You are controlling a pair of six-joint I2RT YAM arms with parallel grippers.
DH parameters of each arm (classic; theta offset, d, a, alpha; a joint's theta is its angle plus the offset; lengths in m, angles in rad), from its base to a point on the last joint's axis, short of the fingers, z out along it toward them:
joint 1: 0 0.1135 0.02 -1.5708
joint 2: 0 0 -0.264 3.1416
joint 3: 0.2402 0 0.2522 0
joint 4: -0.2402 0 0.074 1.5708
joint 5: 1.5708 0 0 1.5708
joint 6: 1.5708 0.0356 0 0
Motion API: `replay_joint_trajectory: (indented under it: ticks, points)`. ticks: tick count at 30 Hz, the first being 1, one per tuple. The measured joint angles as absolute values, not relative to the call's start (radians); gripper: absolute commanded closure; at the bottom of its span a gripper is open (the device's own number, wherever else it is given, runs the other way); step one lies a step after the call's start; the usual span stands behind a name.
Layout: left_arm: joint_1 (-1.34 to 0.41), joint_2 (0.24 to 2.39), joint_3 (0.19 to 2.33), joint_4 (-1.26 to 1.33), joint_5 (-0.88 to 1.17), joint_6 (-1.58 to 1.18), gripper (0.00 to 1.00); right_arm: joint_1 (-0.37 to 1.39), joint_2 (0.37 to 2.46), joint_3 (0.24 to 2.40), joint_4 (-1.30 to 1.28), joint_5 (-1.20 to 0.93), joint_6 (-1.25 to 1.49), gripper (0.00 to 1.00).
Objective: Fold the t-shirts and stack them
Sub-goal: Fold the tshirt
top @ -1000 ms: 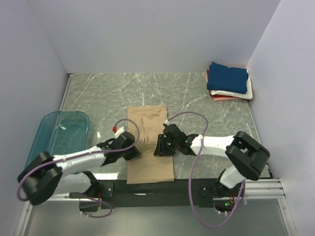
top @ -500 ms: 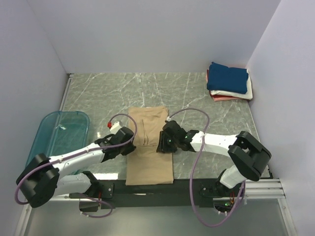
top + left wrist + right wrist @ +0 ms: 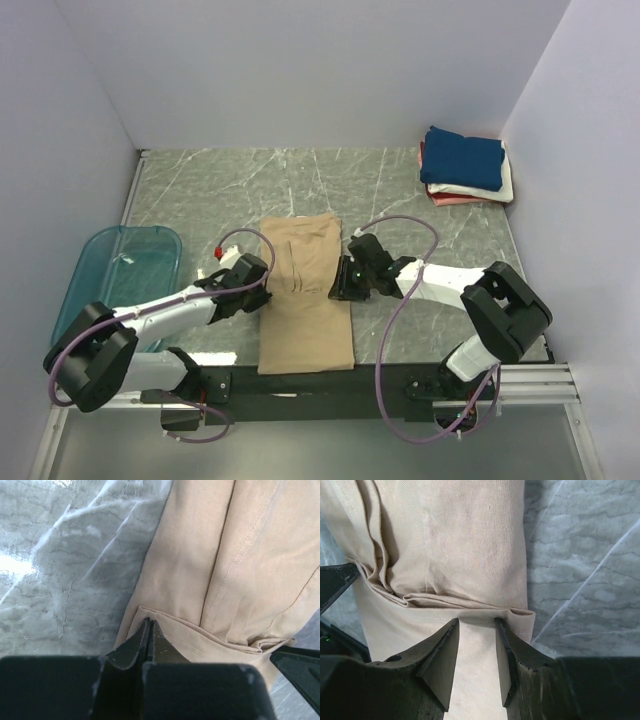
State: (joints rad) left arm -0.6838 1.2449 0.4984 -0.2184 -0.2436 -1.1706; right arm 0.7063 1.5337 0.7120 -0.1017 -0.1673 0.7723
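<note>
A tan t-shirt (image 3: 305, 290) lies as a long narrow strip on the marble table, its near end reaching the table's front edge. A stitched hem edge (image 3: 210, 635) crosses it about halfway along. My left gripper (image 3: 268, 290) is at the strip's left edge, shut, its tips (image 3: 149, 622) resting on the cloth at that hem. My right gripper (image 3: 340, 285) stands at the right edge, its jaws (image 3: 476, 621) open over the lower layer with their tips against the folded edge. A stack of folded t-shirts (image 3: 465, 165), navy on top of white and red, sits at the far right corner.
A translucent teal tub (image 3: 125, 275) stands at the left edge of the table (image 3: 220, 190), next to my left arm. White walls close in the back and both sides. The arms' cables loop above the shirt.
Both grippers have moved away from the near edge toward the shirt's middle. The right one has also shifted slightly right, to the strip's edge. The left stayed shut.
</note>
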Motion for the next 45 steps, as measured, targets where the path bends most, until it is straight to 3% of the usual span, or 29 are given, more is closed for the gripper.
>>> replay_joint_trajectory:
  ticks: [4, 9, 13, 22, 26, 35, 40, 44, 45]
  points:
    - [-0.683, 1.221, 0.5, -0.242, -0.241, -1.158, 0.99, 0.67, 1.513, 0.699, -0.102, -0.201, 0.76, 0.57]
    - [-0.675, 1.167, 0.583, -0.344, -0.245, -1.098, 0.83, 0.601, 1.442, 0.725, -0.174, -0.185, 0.72, 0.57]
    - [-0.637, 1.173, 0.73, -0.361, -0.239, -1.038, 0.81, 0.522, 1.477, 0.858, -0.207, -0.188, 0.683, 0.57]
    - [-0.539, 1.469, 0.991, -0.282, -0.134, -0.923, 0.89, 0.445, 1.849, 1.269, -0.209, -0.193, 0.61, 0.57]
    - [-0.537, 1.594, 1.065, -0.278, -0.095, -0.89, 0.99, 0.423, 1.98, 1.354, -0.234, -0.201, 0.595, 0.55]
    - [-0.523, 1.752, 1.092, -0.273, -0.1, -0.864, 0.99, 0.39, 2.11, 1.477, -0.266, -0.227, 0.581, 0.55]
    - [-0.514, 1.815, 1.097, -0.285, -0.139, -0.86, 0.99, 0.39, 2.142, 1.513, -0.271, -0.24, 0.581, 0.66]
    - [-0.511, 1.828, 1.114, -0.294, -0.159, -0.859, 0.99, 0.39, 2.163, 1.545, -0.29, -0.247, 0.576, 0.91]
    - [-0.511, 1.83, 1.117, -0.295, -0.16, -0.859, 0.99, 0.39, 2.166, 1.553, -0.297, -0.247, 0.573, 0.93]
